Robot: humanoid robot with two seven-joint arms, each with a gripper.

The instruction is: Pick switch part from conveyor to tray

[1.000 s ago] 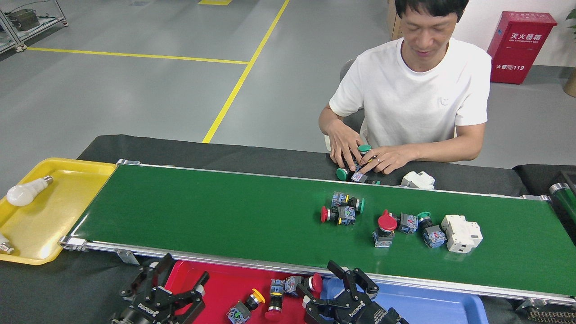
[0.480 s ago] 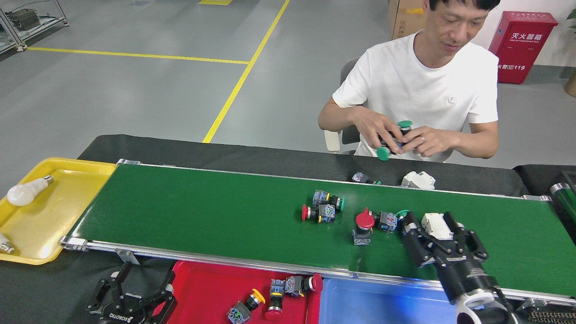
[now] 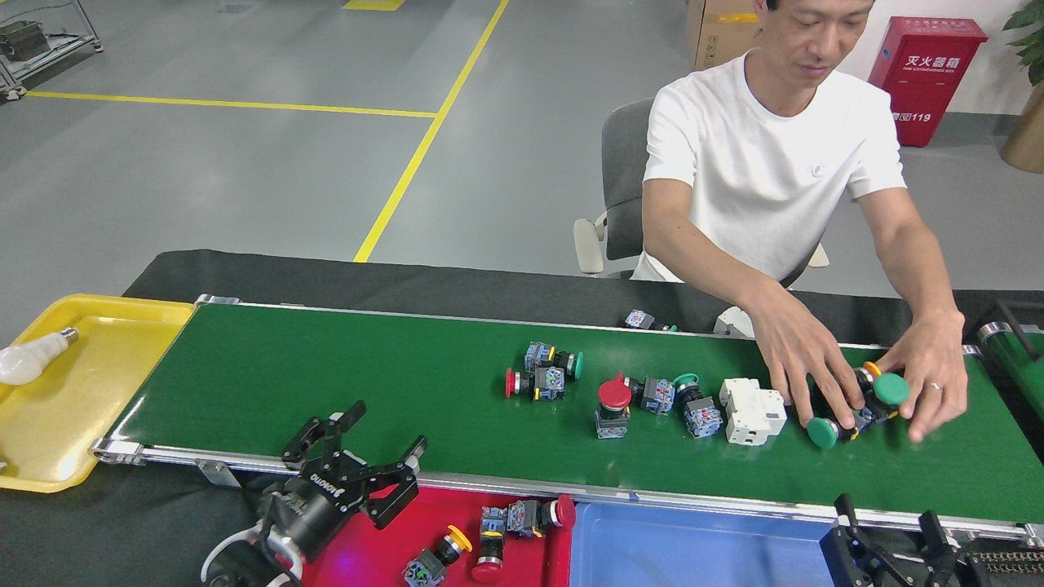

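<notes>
So, only the head view to go on. Our right gripper (image 3: 889, 534) has pulled all the way back from the long dark-green conveyor belt with silver side rails (image 3: 367, 391); half a second ago it was out over the white blocky breaker (image 3: 752, 410), now it sits low at the bottom edge by the blue plastic bin (image 3: 693, 546), fingers spread and holding nothing. Our left gripper (image 3: 363, 456) has come up and forward, jaws wide apart and empty, hanging over the near rail just beside the red plastic tray (image 3: 383, 562), which already has a few push-button switch parts in it. Meanwhile the switch parts have ridden leftward on the belt: the red-capped switch pair (image 3: 538, 379) is closest to us, and the red mushroom-button switch (image 3: 613, 405) trails it. The person's hands (image 3: 803, 355) are setting down green-capped switches (image 3: 852, 403) further right. Looks like that right-arm try came back with nothing, and we reckon the left arm takes the pair next. The yellow tray with a white light bulb (image 3: 106, 326) isn't involved.
</notes>
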